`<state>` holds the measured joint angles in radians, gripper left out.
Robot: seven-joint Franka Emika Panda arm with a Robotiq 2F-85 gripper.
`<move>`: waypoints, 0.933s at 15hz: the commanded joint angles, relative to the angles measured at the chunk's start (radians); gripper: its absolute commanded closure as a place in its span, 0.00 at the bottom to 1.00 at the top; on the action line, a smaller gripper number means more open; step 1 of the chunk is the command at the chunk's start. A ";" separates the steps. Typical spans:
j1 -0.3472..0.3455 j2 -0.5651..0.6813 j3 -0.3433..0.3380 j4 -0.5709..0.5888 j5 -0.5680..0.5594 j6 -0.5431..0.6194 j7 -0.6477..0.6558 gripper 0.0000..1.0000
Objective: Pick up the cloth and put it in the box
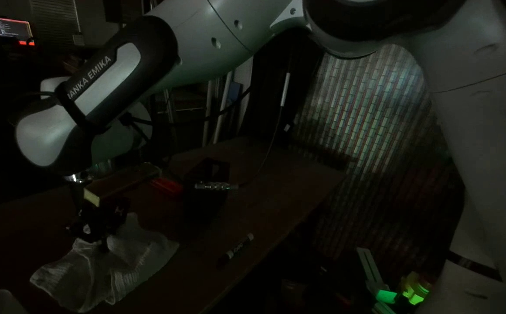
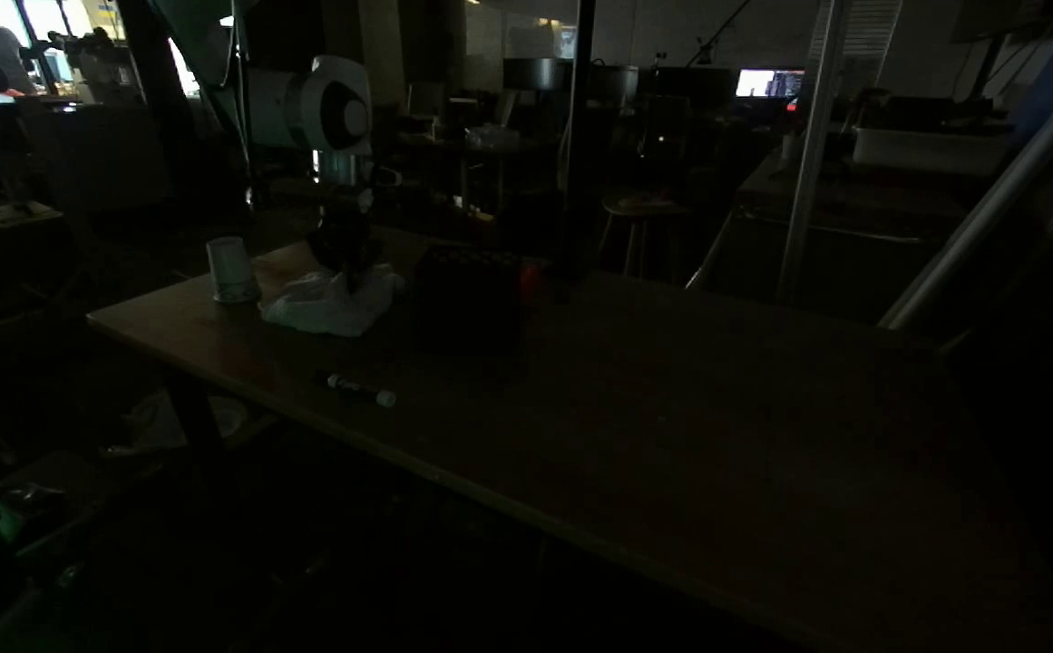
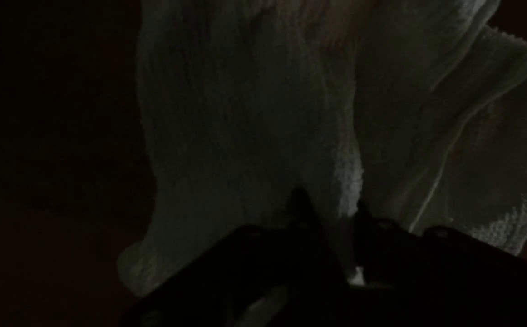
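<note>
The pale cloth (image 1: 87, 274) lies crumpled on the table, and it also shows in an exterior view (image 2: 336, 313). In the wrist view the cloth (image 3: 245, 136) fills the middle with folds. My dark gripper (image 1: 103, 248) points down into the cloth; it also shows in an exterior view (image 2: 351, 281). In the wrist view the fingers (image 3: 330, 200) are close together with a fold of cloth between them. The picture is very dark there. The box (image 1: 207, 205) is black and stands on the table beside the cloth; it also shows in an exterior view (image 2: 470, 304). Its inside is too dark to see.
A marker (image 1: 237, 248) lies near the table edge (image 2: 435, 473). A white cup (image 2: 231, 269) stands upside down beside the cloth. A red object (image 1: 167, 186) lies by the box. A thin cable with a metal connector (image 1: 215, 186) hangs behind the box.
</note>
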<state>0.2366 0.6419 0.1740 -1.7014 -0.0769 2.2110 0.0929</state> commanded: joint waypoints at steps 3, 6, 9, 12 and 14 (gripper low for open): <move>0.011 -0.203 -0.013 -0.145 0.042 -0.011 0.075 0.97; 0.000 -0.323 -0.037 -0.226 0.029 -0.005 0.119 0.97; -0.021 -0.453 -0.070 -0.301 0.007 -0.003 0.157 0.97; -0.046 -0.544 -0.107 -0.325 -0.065 -0.011 0.192 0.97; -0.071 -0.581 -0.126 -0.317 -0.145 -0.027 0.208 0.97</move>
<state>0.1908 0.1495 0.0687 -1.9865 -0.1309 2.2018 0.2580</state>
